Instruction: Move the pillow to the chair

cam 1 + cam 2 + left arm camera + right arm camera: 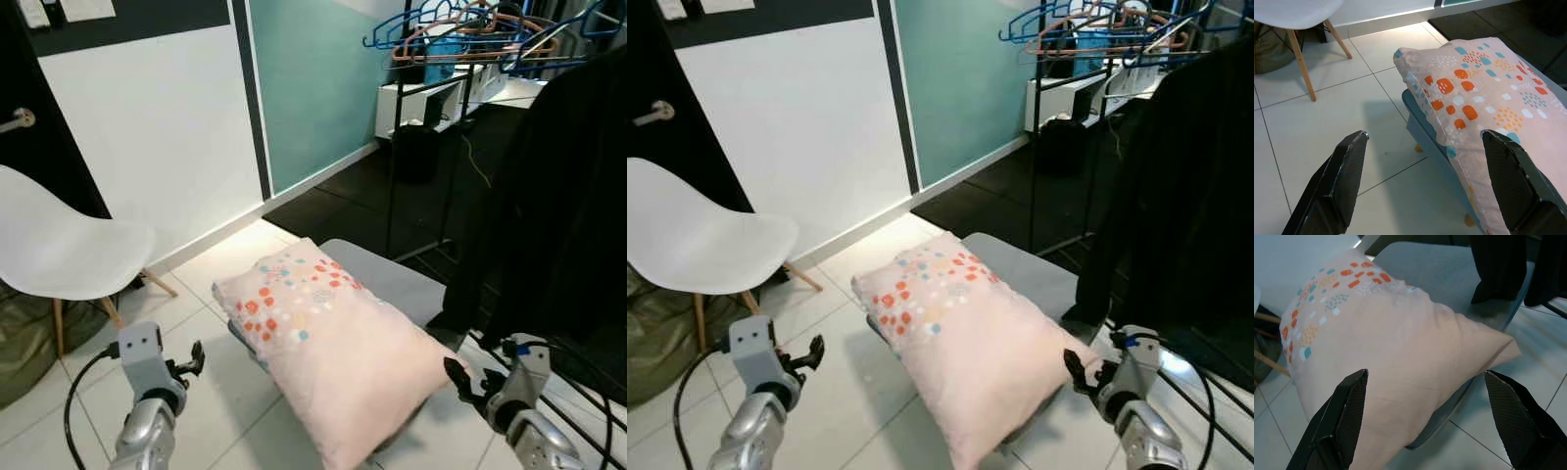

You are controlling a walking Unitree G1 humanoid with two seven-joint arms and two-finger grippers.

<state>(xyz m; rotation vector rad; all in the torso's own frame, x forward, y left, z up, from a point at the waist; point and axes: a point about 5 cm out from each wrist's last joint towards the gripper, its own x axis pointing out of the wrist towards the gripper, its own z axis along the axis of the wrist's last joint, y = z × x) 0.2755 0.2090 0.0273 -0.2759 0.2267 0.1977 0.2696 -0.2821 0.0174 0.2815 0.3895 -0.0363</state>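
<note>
Pillow (333, 348), pale pink with orange and teal spots at one end, is seen lying on a low grey-blue cushioned seat (392, 279) on the white tiled floor (211, 416). Well apart to the robot's left, a white shell chair (64, 245) on wooden legs is placed against the wall. The left gripper (1422, 169) and right gripper (1425, 404) are held wide apart, flanking the pillow's sides without touching it.

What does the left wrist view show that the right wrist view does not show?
Left wrist view: the white chair on wooden legs, and the left hand, open, beside the pillow's patterned end. Right wrist view: dark clothes hanging over the grey seat, and the right hand, open, at the pillow's plain end. Both: the pink pillow and white floor tiles.
</note>
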